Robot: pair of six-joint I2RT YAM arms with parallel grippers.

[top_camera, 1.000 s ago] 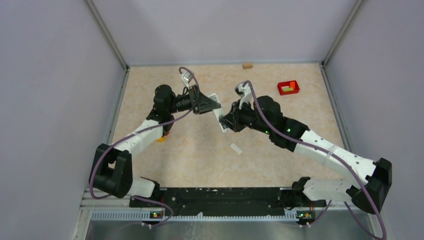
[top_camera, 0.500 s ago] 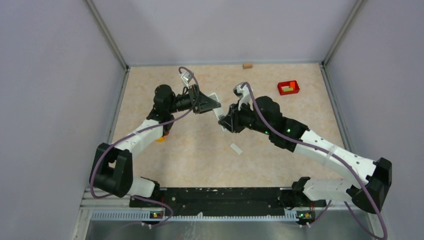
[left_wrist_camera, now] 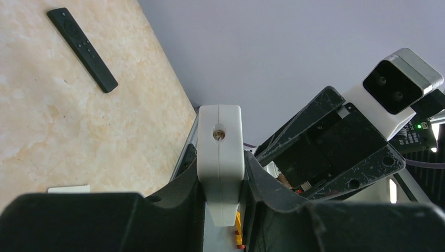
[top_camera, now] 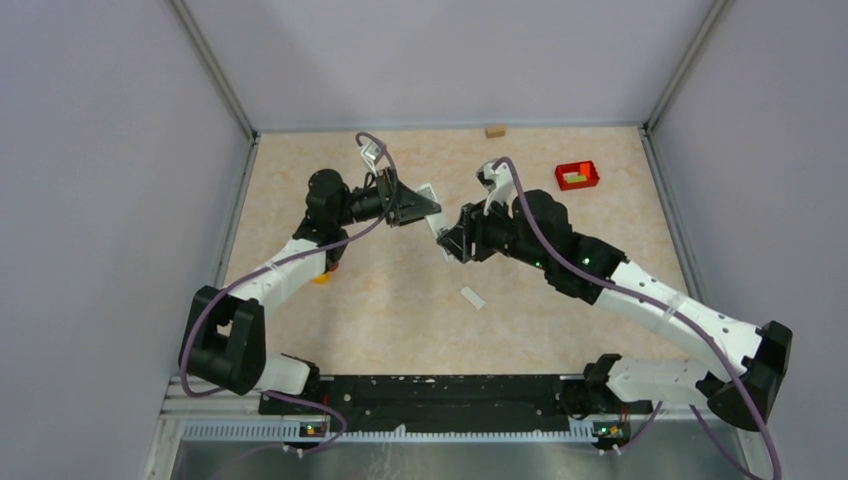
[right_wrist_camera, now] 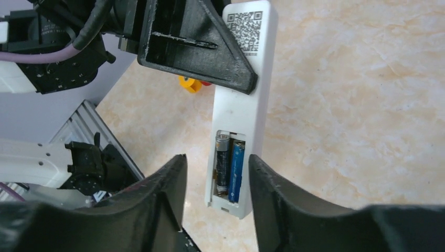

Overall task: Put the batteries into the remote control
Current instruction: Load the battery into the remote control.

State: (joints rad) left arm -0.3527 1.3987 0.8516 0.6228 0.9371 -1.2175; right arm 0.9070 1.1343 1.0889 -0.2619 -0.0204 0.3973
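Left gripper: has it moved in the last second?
No. The left gripper sits at the same spot relative to the wooden block by the far wall.

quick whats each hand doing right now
Left hand: closed on the white remote.
Right hand: open, holding nothing.

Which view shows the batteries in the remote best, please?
Right wrist: both batteries sit plainly in the remote's open bay. Left wrist shows only the remote's end; from the top they are too small.
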